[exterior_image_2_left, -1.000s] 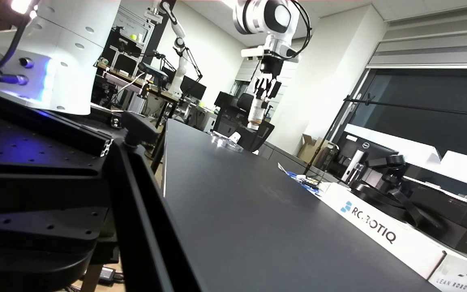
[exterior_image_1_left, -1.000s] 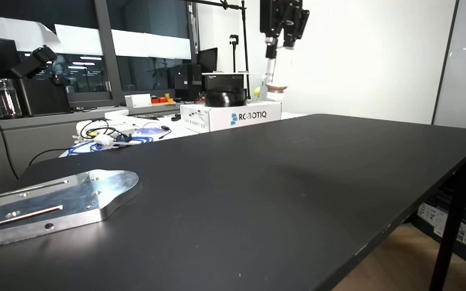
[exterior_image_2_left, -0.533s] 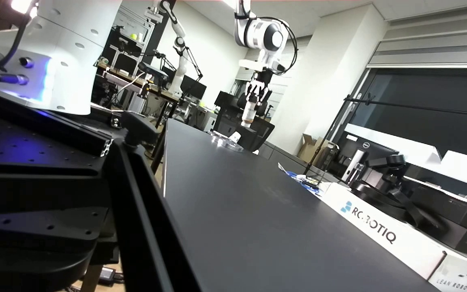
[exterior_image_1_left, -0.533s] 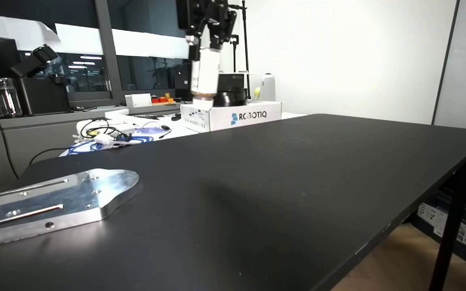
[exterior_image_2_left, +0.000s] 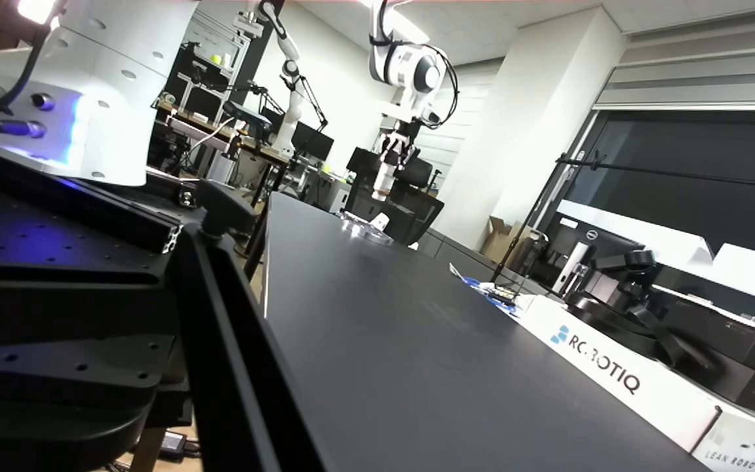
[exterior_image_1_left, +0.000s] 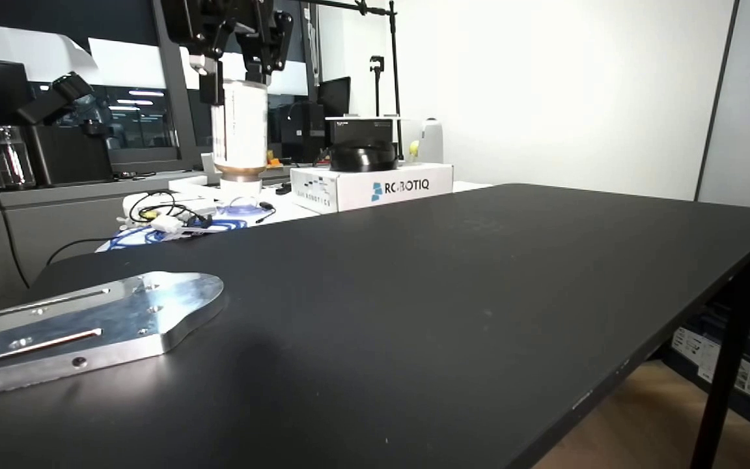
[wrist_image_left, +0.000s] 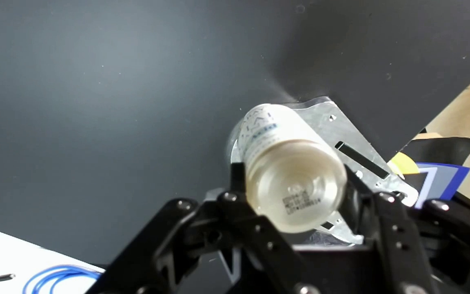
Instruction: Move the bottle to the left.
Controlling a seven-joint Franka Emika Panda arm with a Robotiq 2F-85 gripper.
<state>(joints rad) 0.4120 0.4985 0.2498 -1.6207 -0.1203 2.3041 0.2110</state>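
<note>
In an exterior view the hand (exterior_image_1_left: 237, 85) grips the white-labelled bottle (exterior_image_1_left: 243, 127) upside down in the air, over the left part of the bench (exterior_image_1_left: 453, 293) and to the right of the metal plate (exterior_image_1_left: 127, 319) lying there.

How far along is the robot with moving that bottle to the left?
Done: the bottle is picked up, gripped in the claw. In hand: it hangs upside down above the table, overlapping part of the metal plate in the wrist view. Remaining: most likely setting it down and releasing; neither is done yet. Whether it's far enough left, I can't tell.
</note>
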